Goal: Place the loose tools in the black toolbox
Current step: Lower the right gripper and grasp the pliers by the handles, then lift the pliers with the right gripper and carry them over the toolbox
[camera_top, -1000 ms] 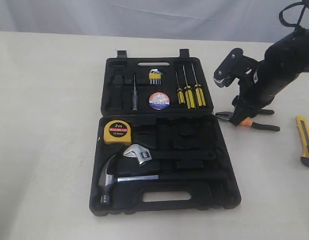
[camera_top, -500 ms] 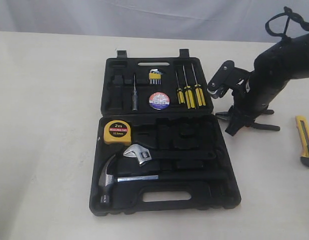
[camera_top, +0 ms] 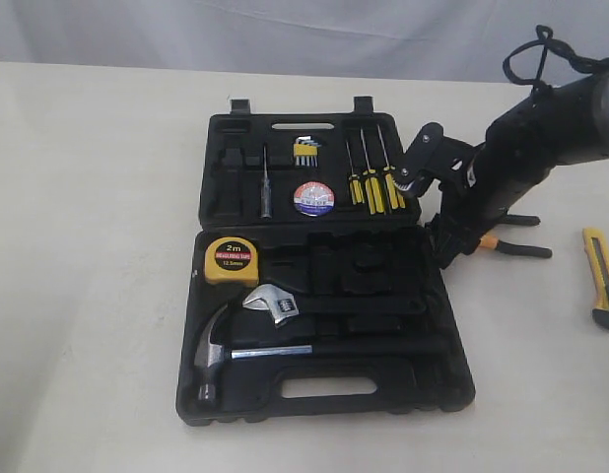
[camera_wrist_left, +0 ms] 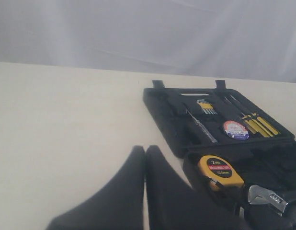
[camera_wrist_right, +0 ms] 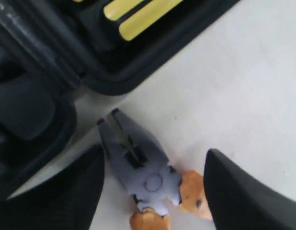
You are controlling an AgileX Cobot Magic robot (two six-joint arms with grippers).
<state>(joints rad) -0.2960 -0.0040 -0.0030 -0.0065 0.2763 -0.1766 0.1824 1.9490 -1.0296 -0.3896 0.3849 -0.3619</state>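
Right gripper hangs spread wide astride the pliers, just beside the black toolbox; left gripper sits pinched together.

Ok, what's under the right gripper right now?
The pliers lie on the table beneath the right gripper, their steel head between its open fingers. Their handles run out of the wrist view; in the exterior view the arm covers the head.

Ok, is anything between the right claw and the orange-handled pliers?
Nothing visible. The open right claw straddles the grey steel head of the orange-and-black-handled pliers, which lie on the beige table just beside the rim of the black moulded-plastic toolbox.
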